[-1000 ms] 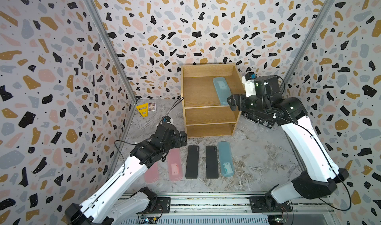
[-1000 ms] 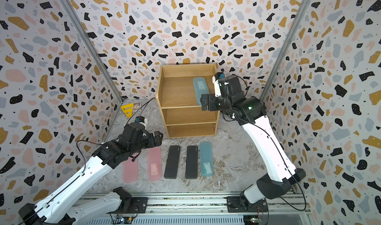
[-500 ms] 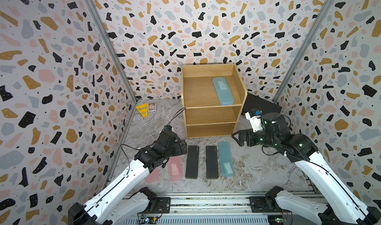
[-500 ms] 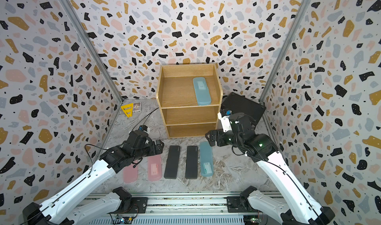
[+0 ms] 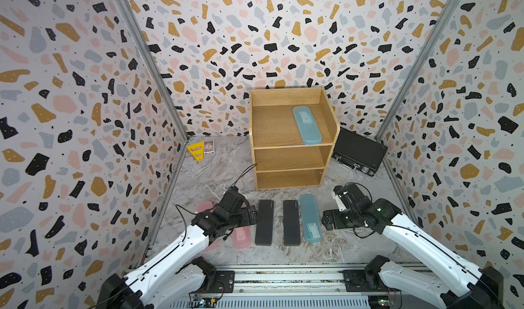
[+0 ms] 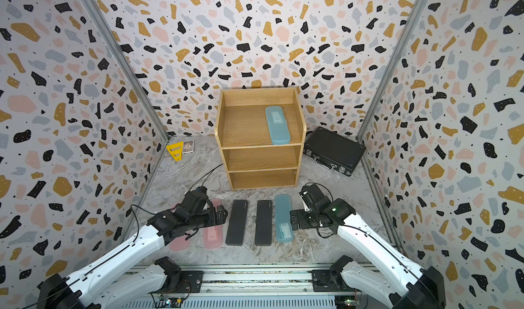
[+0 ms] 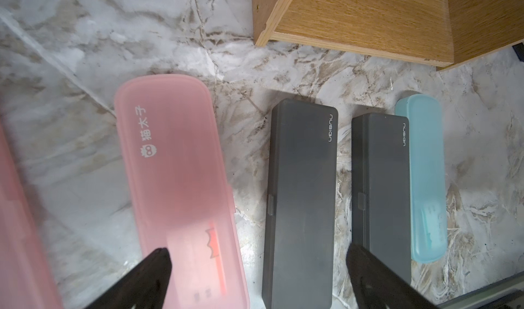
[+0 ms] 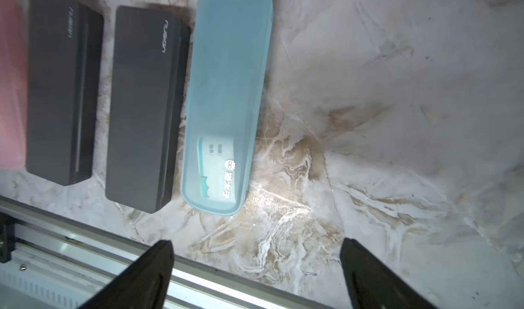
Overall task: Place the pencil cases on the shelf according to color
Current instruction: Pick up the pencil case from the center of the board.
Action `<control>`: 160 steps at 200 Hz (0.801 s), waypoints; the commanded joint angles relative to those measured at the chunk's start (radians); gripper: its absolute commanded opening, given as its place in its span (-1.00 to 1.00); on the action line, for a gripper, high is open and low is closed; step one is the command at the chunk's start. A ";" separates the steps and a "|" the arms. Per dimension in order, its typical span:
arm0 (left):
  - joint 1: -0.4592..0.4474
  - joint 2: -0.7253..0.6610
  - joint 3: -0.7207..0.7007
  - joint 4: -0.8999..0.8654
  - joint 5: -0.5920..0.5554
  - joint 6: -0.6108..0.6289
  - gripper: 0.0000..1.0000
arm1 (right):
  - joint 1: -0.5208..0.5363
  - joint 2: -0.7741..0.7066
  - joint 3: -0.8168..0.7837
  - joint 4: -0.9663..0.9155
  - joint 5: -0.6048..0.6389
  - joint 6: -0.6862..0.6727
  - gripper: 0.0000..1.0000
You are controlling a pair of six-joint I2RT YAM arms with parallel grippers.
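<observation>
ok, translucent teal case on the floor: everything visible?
The translucent teal plastic pencil case is long and flat with rounded ends, closed. A white card with teal marks shows through near one end, by an owl logo. It lies flat on the marbled floor, at the row's end beside a matte black rectangular case; contact is unclear. The open right gripper hangs nearby, not touching.

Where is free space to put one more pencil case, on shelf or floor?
Free: on the shelf, top tier left of the teal case; middle tier; bottom tier. Crowded: floor row of cases, left gripper over its pink end, right gripper beside its teal end.
</observation>
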 commanded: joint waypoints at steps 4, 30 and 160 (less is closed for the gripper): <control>-0.006 -0.009 -0.006 0.036 0.004 0.011 0.99 | 0.041 0.040 -0.038 0.104 0.015 0.065 0.88; -0.006 -0.011 -0.001 0.019 -0.001 0.020 0.99 | 0.094 0.070 -0.046 0.124 0.064 0.125 0.92; -0.007 -0.021 -0.020 0.031 0.018 0.000 0.99 | 0.282 0.324 -0.005 0.215 0.145 0.270 1.00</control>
